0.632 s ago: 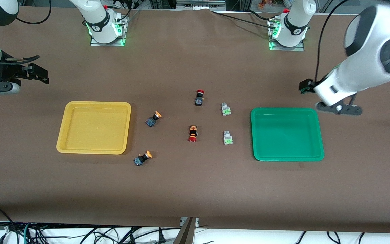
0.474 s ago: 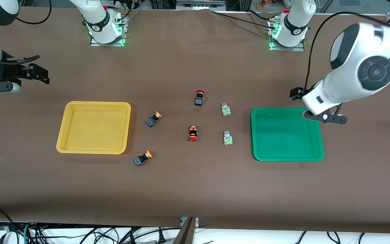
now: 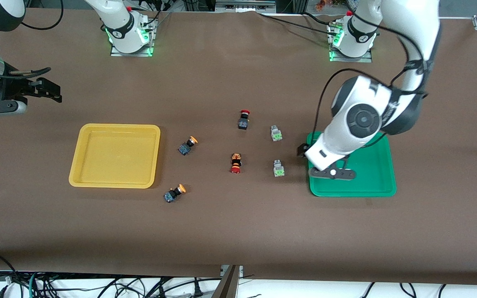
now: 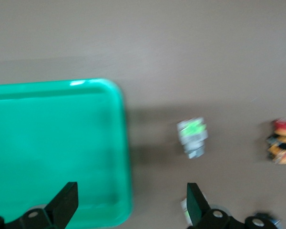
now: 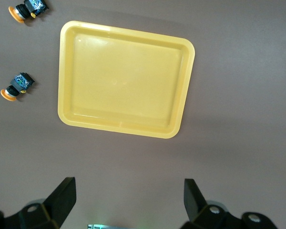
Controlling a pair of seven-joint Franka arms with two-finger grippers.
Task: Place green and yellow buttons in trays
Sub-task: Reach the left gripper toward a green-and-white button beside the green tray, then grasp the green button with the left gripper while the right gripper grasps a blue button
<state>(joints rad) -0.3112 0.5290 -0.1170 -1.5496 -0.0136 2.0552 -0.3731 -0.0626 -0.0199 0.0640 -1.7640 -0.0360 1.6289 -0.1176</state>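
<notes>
We see the left gripper (image 4: 128, 207), fingers spread, over the shallow green plastic tray's (image 3: 371, 188) edge. Beside that tray lie two grey green-faced buttons (image 3: 278, 168). The right gripper (image 5: 128, 202), fingers spread, waits above the brown table.

The left gripper (image 3: 333, 173) was moving with fingers spread wide; the right gripper (image 3: 42, 92) waited, likewise spread.
</notes>
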